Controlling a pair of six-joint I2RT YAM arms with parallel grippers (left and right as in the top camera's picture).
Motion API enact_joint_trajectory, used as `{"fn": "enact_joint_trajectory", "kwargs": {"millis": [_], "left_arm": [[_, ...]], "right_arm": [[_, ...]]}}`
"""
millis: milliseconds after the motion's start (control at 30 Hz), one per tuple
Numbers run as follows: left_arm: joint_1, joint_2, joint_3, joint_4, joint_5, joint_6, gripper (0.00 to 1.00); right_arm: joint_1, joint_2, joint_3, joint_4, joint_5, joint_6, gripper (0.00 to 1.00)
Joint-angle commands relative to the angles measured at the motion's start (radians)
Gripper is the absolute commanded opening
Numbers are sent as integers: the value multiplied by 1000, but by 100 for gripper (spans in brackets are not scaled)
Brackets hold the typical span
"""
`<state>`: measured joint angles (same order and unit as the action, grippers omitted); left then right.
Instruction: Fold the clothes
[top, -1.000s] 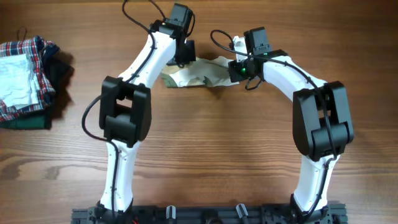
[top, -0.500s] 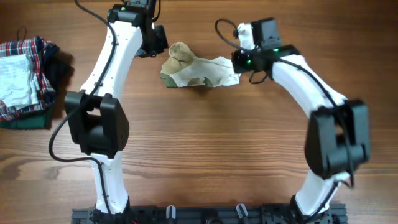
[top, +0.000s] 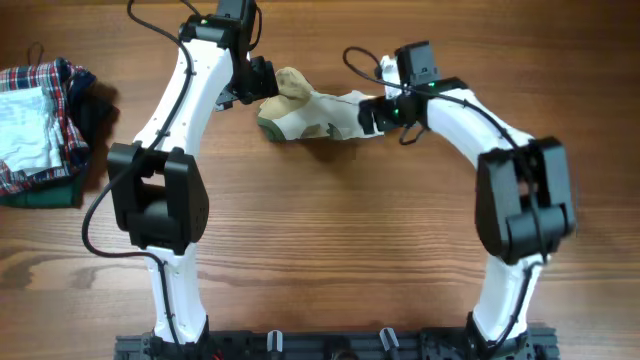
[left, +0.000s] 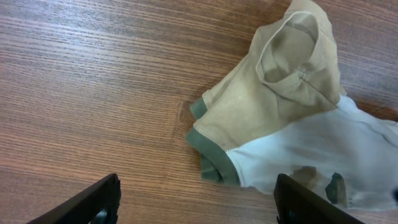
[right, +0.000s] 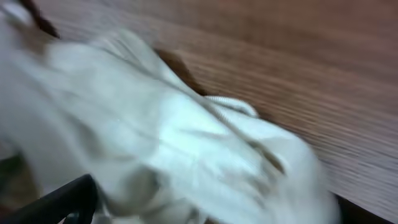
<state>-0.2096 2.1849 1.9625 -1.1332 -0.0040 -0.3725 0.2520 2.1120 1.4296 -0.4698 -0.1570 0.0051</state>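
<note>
Cloth (left: 267, 118) sits bunched just ahead of the empty, wide-open left pincer (left: 196, 186); right pincer (top: 368, 112) wide open at the white end; I'd pinch corners, pull flat

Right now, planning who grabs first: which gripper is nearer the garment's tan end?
Left. The left gripper sits just beside the tan end, fingers open. The right gripper is over the opposite white end of the garment.

The brown wooden surface (top: 340, 220) lies open across its middle. A plaid-topped clothes stack (top: 40, 130) crowds the left edge; a crumpled cream-and-tan garment (top: 320, 118) sits by the far edge's middle.
</note>
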Motion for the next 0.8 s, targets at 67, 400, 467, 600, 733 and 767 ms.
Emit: {"fn": "enact_joint_trajectory", "kwargs": {"millis": [67, 400, 467, 600, 733, 767], "left_arm": [[1, 8, -12, -1, -24, 2, 80], [0, 8, -12, -64, -22, 1, 73], [0, 8, -12, -66, 2, 1, 73], [-4, 8, -12, -66, 23, 1, 73], [-13, 8, -12, -64, 22, 1, 73], [-13, 8, -12, -64, 22, 2, 74]], "right_arm": [[2, 57, 2, 17, -69, -5, 49], [-23, 55, 3, -55, -43, -5, 4], [-23, 55, 3, -55, -43, -5, 4], [-23, 55, 3, -56, -43, -5, 4], [-23, 55, 3, -59, -43, -5, 4], [-23, 55, 3, -59, -43, -5, 4]]}}
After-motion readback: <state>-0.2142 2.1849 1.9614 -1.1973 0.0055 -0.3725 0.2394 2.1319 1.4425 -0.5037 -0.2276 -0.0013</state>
